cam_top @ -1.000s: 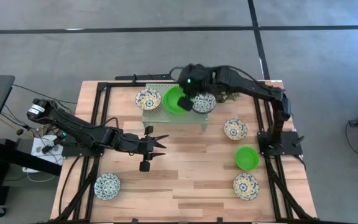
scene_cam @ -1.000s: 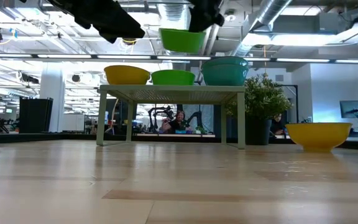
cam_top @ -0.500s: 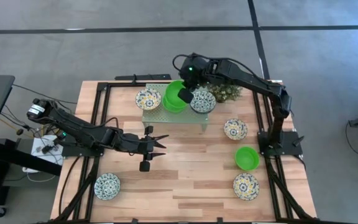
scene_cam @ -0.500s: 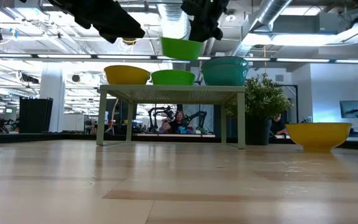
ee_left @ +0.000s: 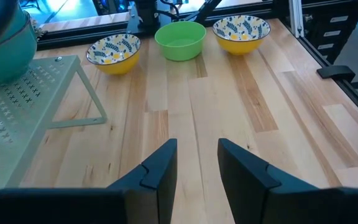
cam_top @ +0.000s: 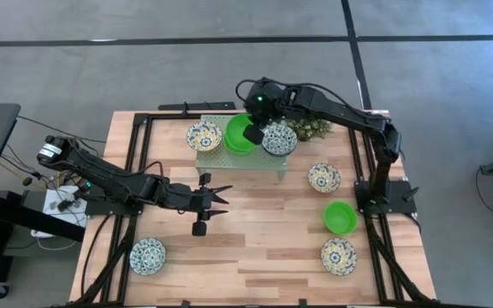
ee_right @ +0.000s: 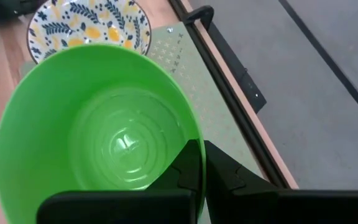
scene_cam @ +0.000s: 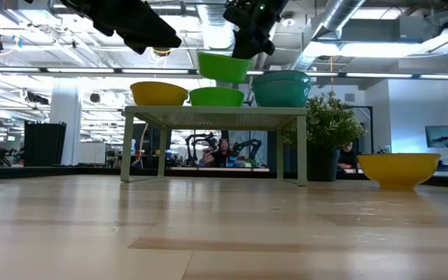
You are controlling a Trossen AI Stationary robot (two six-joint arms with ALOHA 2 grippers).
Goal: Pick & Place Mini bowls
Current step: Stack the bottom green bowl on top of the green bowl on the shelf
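My right gripper (cam_top: 257, 130) is shut on a plain green mini bowl (ee_right: 98, 130), which hangs (scene_cam: 224, 66) just above another green bowl (scene_cam: 216, 96) on the pale green shelf (cam_top: 238, 158). That shelf also carries two patterned bowls, one (cam_top: 204, 135) on each side (cam_top: 279, 139) of the green one. My left gripper (ee_left: 197, 165) waits open over the table's middle (cam_top: 221, 197), with nothing between its fingers. My right gripper pinches the green bowl's rim (ee_right: 194, 134), one finger inside the bowl and one outside. The fingers slant down from above. The bowl hangs mouth up, slightly tilted, clear of the green bowl on the shelf beneath it.
On the table's right side stand a patterned bowl (cam_top: 324, 177), a green bowl (cam_top: 340, 216) and another patterned bowl (cam_top: 338, 256). One more patterned bowl (cam_top: 147, 256) sits near left. A small potted plant (cam_top: 311, 128) stands behind the shelf's right end.
My right gripper has sunk with the green bowl toward the green bowl on the shelf, drifting a little toward the far edge. The bowl stays in the hold, mouth up and clear of the shelf.
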